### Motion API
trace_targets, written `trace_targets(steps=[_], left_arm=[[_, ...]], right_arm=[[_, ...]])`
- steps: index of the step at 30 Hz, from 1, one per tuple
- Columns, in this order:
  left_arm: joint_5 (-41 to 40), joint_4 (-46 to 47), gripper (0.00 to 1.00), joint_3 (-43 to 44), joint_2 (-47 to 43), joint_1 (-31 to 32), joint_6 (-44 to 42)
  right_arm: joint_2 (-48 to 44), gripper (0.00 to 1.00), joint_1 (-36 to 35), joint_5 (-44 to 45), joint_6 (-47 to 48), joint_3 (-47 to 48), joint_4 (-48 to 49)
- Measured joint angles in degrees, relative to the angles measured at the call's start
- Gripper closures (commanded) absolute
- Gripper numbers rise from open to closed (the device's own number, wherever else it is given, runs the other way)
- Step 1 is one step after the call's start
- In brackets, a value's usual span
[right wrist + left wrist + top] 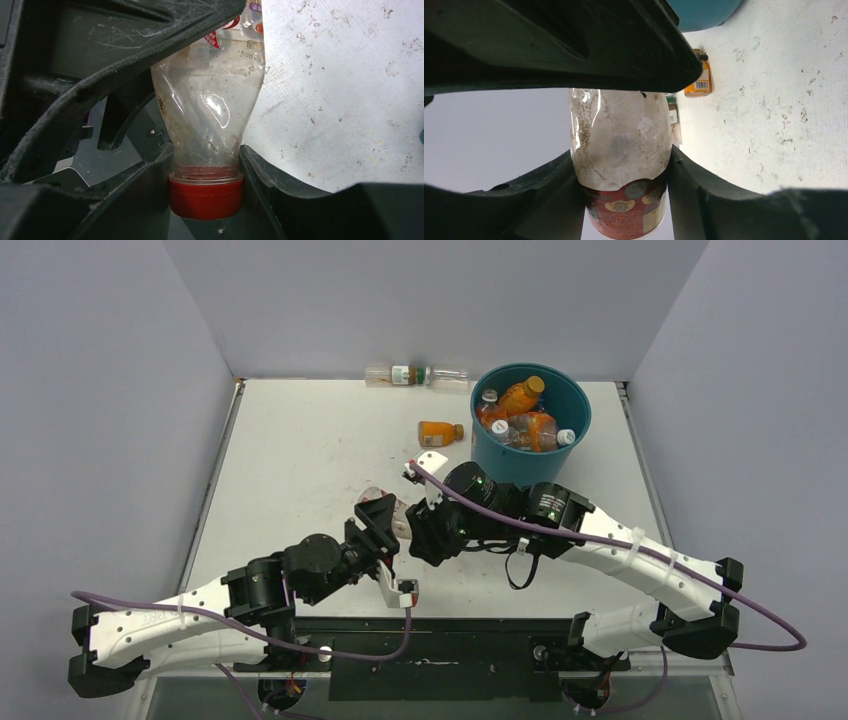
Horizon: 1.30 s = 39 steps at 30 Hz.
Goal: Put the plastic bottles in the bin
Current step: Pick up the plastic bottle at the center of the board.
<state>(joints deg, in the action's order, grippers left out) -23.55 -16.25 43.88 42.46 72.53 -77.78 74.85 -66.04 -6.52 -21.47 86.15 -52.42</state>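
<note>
You are mid-handover. The clear plastic bottle with the red cap and red label (620,135) is held off the white tabletop (300,455) near its middle, with both arms on it at once. Your right gripper (207,147) is clamped on the neck just above the cap. Your left gripper (621,152) has its fingers pressed against both sides of the body, just above the label. So the bottle is not in the bin and is well short of it.

The round teal-blue plastic bin (512,465) stands at the far right and already holds several bottles, orange and clear. Three bottles lie outside it:

- a small orange bottle (440,433) just left of the bin
- two clear bottles (415,375) end to end along the far edge

Next, I judge, one gripper has to let go cleanly while the other holds firm (releasing both drops the bottle back on the tabletop). Whichever arm keeps the bottle must then carry it to the far right, clear the bin's rim and release above the opening. The thin, crumpled wall may flex, so keep the grip steady.
</note>
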Motion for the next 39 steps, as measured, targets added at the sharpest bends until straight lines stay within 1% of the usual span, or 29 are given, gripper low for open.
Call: trace_targets(steps=[1, 2, 3, 5, 6, 7, 9, 11, 14, 16, 18, 20, 22, 24, 27, 31, 35, 37, 39], left_arm=[[0.0, 0.13, 0.7, 0.0, 0.04, 0.02, 0.0], [0.02, 0.37, 0.72, 0.0, 0.04, 0.0, -0.04], [0.02, 0.55, 0.73, 0.0, 0.04, 0.02, 0.02], [-0.07, 1.51, 0.75, -0.11, -0.04, 0.0, 0.7], [-0.11, 2.29, 0.76, -0.26, -0.17, 0.0, 1.16], [-0.09, 3.3, 0.78, -0.63, -0.39, -0.15, 2.14], [0.07, 4.42, 0.79, -1.53, -1.01, -0.24, 4.5], [0.94, 4.87, 0.79, -2.6, -1.79, -0.26, 9.75], [3.8, 4.9, 0.81, -2.91, -1.92, -0.28, 22.21], [6.62, 4.94, 0.83, -2.91, -1.68, -0.33, 31.98], [10.19, 5.2, 0.88, -2.91, -1.16, -0.46, 41.68], [13.84, 5.84, 0.91, -2.89, -0.46, -0.92, 50.6], [17.05, 5.97, 0.94, -2.58, 0.31, -1.64, 57.9], [20.02, 5.95, 1.0, -1.99, 1.01, -2.75, 63.76], [23.06, 6.12, 1.0, -1.18, 1.38, -4.59, 70.29], [25.97, 6.56, 1.0, -0.63, 1.38, -7.5, 76.78], [27.58, 6.8, 1.0, -0.63, 1.38, -8.83, 80.24], [28.39, 7.21, 1.0, -0.63, 1.38, -8.87, 81.11], [28.87, 7.76, 1.0, -0.63, 1.38, -8.9, 81.72]], right_arm=[[-0.11, 0.68, -0.02, 0.09, -0.04, 0.0, -0.02], [-0.24, 0.47, -0.04, 0.15, -0.02, 0.0, 0.0], [-0.39, 0.3, -0.04, 0.24, -0.02, 0.0, 0.07], [-0.96, 0.07, -0.28, 0.28, -0.24, 0.0, 0.24], [-1.51, 0.02, -0.59, 0.55, -0.39, 0.0, 0.39], [-2.47, 0.0, -1.07, 0.87, -0.13, -0.02, 0.79], [-4.59, 0.05, -1.6, 1.86, -0.07, -0.24, 1.99], [-8.79, 0.06, -1.99, 3.74, 0.02, -1.81, 5.11], [-17.75, 0.06, -1.97, 7.32, 0.02, -7.52, 12.57], [-24.09, 0.05, -1.97, 9.42, 0.04, -11.89, 17.7], [-28.94, 0.05, -1.97, 11.26, 0.22, -15.02, 21.94], [-31.34, 0.05, -1.97, 12.9, 0.37, -16.57, 26.08], [-31.56, 0.05, -1.92, 13.84, 0.5, -18.16, 30.23], [-30.95, 0.05, -1.92, 14.08, 0.5, -20.02, 32.81], [-28.48, 0.05, -1.92, 13.92, 0.48, -22.1, 35.28], [-24.35, 0.05, -1.92, 13.57, 0.48, -22.25, 36.54], [-22.25, 0.03, -1.92, 13.64, 0.44, -22.51, 36.59], [-21.79, 0.1, -1.92, 13.7, 0.42, -22.58, 36.65], [-21.16, 0.21, -1.95, 13.81, 0.31, -22.58, 37.09]])
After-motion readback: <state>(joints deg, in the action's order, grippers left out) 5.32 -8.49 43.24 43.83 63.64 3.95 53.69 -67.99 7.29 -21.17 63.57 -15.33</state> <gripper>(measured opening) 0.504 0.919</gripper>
